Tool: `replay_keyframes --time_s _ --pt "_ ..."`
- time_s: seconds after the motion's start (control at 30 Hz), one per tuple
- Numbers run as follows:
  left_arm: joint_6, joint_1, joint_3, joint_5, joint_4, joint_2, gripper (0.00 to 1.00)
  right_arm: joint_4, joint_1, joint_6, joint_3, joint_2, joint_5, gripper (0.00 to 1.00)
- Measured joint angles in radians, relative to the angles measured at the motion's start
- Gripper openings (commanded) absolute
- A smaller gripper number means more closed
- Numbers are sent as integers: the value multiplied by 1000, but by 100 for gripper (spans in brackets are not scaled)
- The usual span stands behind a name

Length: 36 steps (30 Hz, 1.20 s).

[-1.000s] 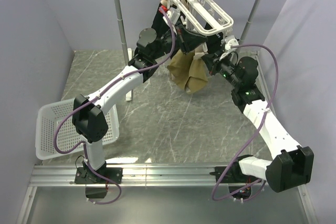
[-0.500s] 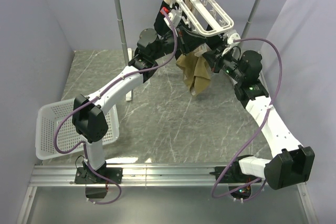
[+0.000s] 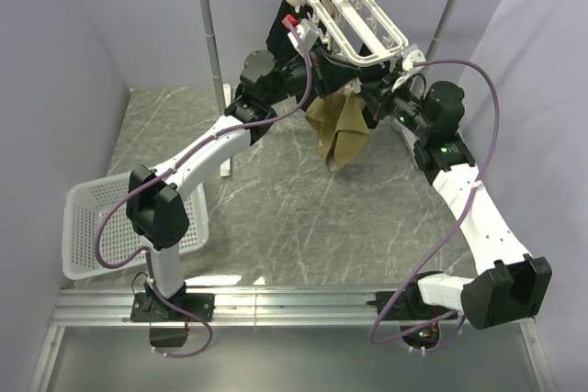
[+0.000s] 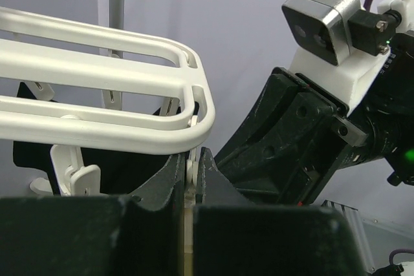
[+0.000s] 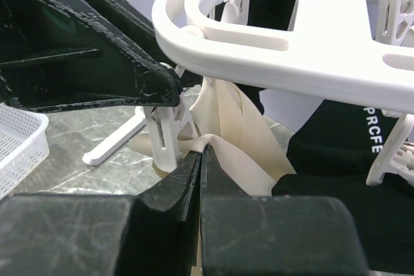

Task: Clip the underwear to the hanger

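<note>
The white hanger (image 3: 356, 17) hangs tilted from the rack's top bar. Just below its near edge, my left gripper (image 3: 333, 69) is shut on one of its small white clips (image 4: 191, 171), which shows squeezed between the jaws under the frame (image 4: 129, 135). Coming in from the right, my right gripper (image 3: 369, 100) is shut on the tan underwear (image 3: 338, 130). In the right wrist view the pale waistband fold (image 5: 236, 135) sits pinched at the fingertips (image 5: 202, 153), right beside the clip (image 5: 163, 141) and a left finger (image 5: 97, 63). The rest of the underwear hangs bunched below.
A grey-white pole rack (image 3: 211, 43) carries the hanger; its foot (image 5: 116, 139) lies on the marble table. Black garments (image 5: 352, 153) hang from the hanger's other clips. A white mesh basket (image 3: 92, 227) sits at the left edge. Walls stand close on both sides.
My right gripper has risen and moved toward the hanger, shifting the hanging underwear. The hanger has swung slightly. The left gripper stays on the clip.
</note>
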Motion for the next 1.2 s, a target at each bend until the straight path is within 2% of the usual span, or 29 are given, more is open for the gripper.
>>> replay_keyframes --time_s 0.87,1.2 --pt "43 13 0 9 -16 6 1 -5 -29 30 41 26 -80 0" --pt "40 13 0 6 -16 6 10 -5 -31 30 51 31 -100 0"
